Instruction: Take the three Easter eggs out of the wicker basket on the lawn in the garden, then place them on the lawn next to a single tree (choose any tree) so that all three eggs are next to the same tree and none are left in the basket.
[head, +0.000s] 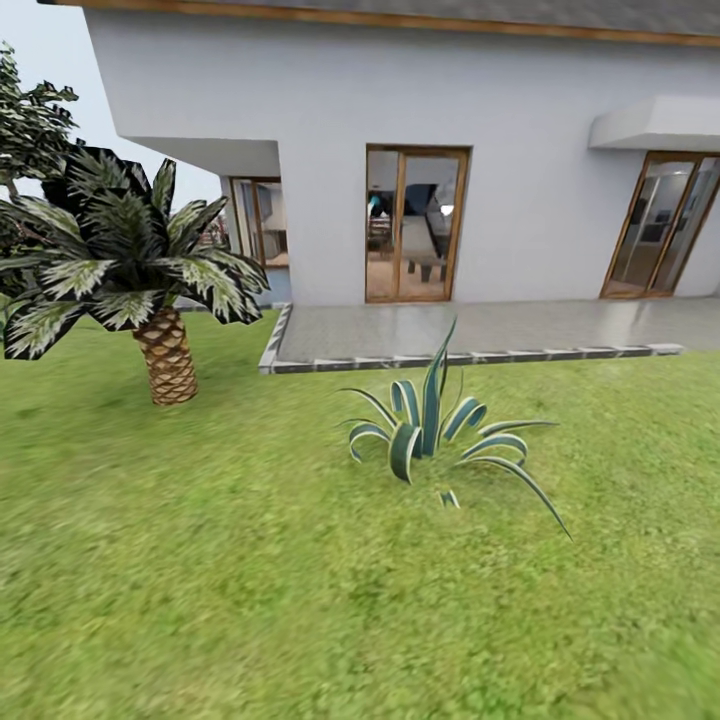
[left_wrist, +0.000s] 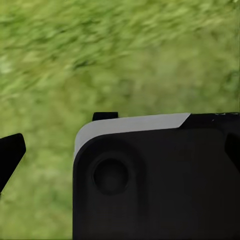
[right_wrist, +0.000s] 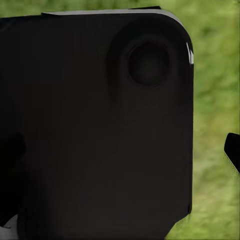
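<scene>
The Easter eggs and the wicker basket are out of view. The lawn (head: 250, 580) spreads across the lower part of the head view, up to a white house. At the far left a tree's dark green leafy crown (head: 28, 115) rises behind a palm; its trunk is hidden. In the left wrist view my left gripper (left_wrist: 120, 155) is open over grass, with one black fingertip (left_wrist: 11, 152) at the picture's edge and a black part of my body between the fingers. My right gripper (right_wrist: 120, 150) is likewise open, its fingertip (right_wrist: 233, 150) over grass.
A short palm (head: 165, 355) with white-streaked fronds stands on the grass at the left. A striped spiky plant (head: 430, 430) grows mid-lawn. Behind it a grey paved patio (head: 480, 330) with a stone kerb runs along the house wall with glass doors (head: 415, 225).
</scene>
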